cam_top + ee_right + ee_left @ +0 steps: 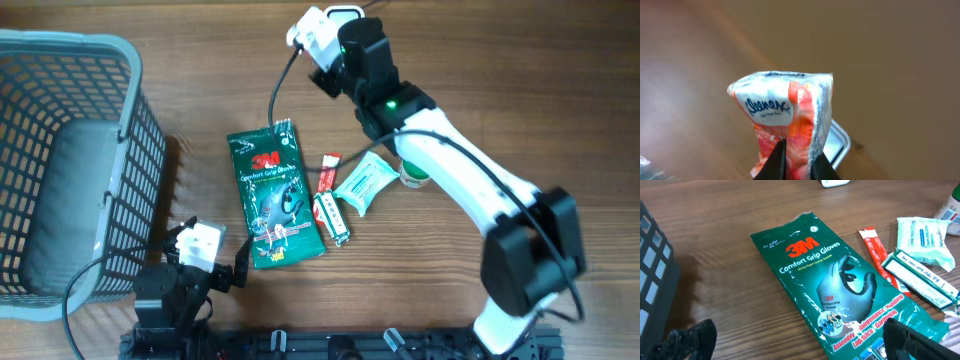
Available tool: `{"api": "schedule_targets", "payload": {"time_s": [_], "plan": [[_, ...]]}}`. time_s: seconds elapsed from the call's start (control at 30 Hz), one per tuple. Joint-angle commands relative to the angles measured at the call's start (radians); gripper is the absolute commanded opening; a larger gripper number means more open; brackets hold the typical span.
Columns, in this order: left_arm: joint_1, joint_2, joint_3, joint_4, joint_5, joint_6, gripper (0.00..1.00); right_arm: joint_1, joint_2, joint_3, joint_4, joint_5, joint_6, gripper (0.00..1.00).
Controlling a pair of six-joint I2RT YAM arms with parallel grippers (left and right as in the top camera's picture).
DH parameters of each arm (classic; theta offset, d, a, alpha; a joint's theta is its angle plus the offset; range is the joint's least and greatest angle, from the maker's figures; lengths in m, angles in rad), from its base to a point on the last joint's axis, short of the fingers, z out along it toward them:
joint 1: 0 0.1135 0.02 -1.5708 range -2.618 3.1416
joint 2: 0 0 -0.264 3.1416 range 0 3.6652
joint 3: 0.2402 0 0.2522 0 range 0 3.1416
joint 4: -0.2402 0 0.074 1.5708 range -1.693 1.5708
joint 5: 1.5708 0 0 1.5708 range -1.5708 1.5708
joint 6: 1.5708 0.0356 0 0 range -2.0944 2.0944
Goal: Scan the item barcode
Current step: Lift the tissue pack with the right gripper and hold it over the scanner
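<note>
The item is an orange and white Kleenex tissue pack [785, 110]. My right gripper [800, 150] is shut on its lower edge and holds it upright. Behind the pack lies a flat white and silver scanner [837, 142], which the overhead view shows at the table's far edge [345, 12]. There the right arm reaches out to it and hides the pack. I see no barcode on the face turned to the wrist camera. My left gripper [800, 342] is open near the front edge, its right finger over the bottom of a green 3M gloves pack [840, 290], holding nothing.
A grey mesh basket [130, 130] stands at the left. The gloves pack [275, 195] lies mid-table. To its right are a red sachet [328, 172], a long white and green box [333, 218], a teal and white wipes pack [365, 182] and a small bottle [413, 177].
</note>
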Motion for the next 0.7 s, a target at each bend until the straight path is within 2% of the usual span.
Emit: {"api": "schedule_targets", "payload": {"time_s": [0.0, 0.13, 0.27, 0.37, 0.5, 0.67], "plan": [[0.004, -0.006, -0.006, 0.002, 0.019, -0.006, 1.00, -0.026, 0.119, -0.006, 0.187, 0.161, -0.063, 0.08], [0.004, -0.006, -0.006, 0.002, 0.019, -0.006, 1.00, -0.061, 0.243, 0.014, 0.397, 0.215, -0.115, 0.09], [0.004, -0.006, -0.006, 0.002, 0.019, -0.006, 1.00, -0.093, 0.304, 0.043, 0.410, 0.205, -0.096, 0.12], [0.004, -0.006, -0.006, 0.002, 0.019, -0.006, 1.00, -0.101, 0.328, 0.044, 0.408, 0.196, -0.082, 0.05], [0.004, -0.006, -0.006, 0.002, 0.019, -0.006, 1.00, -0.101, 0.335, 0.045, 0.375, 0.182, -0.071, 0.04], [0.004, -0.006, -0.006, 0.002, 0.019, -0.006, 1.00, -0.101, 0.309, 0.117, 0.303, 0.325, -0.030, 0.04]]}}
